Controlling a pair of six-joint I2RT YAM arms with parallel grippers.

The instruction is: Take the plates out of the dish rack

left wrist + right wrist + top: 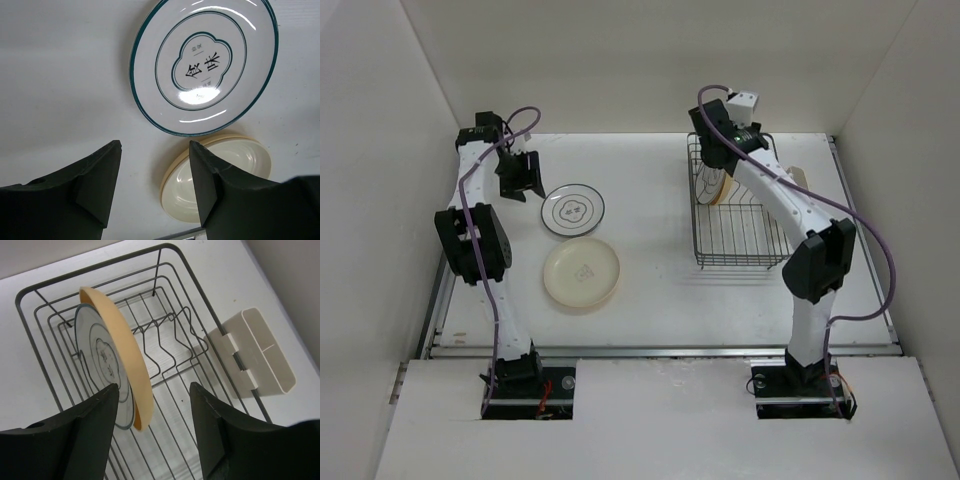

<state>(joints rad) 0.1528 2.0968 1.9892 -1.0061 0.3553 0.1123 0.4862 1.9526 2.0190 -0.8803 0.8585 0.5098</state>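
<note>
The left gripper (520, 172) hangs with jaws apart and empty over the table (650, 200), near a white dark-rimmed plate (573, 210) and a cream plate (582, 271) lying flat side by side, apparently already unloaded. At right, the right gripper (154, 387), jaws likewise spread and holding nothing, hovers above the dish rack (735, 235), where an orange-tan plate (120, 335) and a ringed white plate (97, 365) stand on edge, close together, seemingly half the job remaining.
</note>
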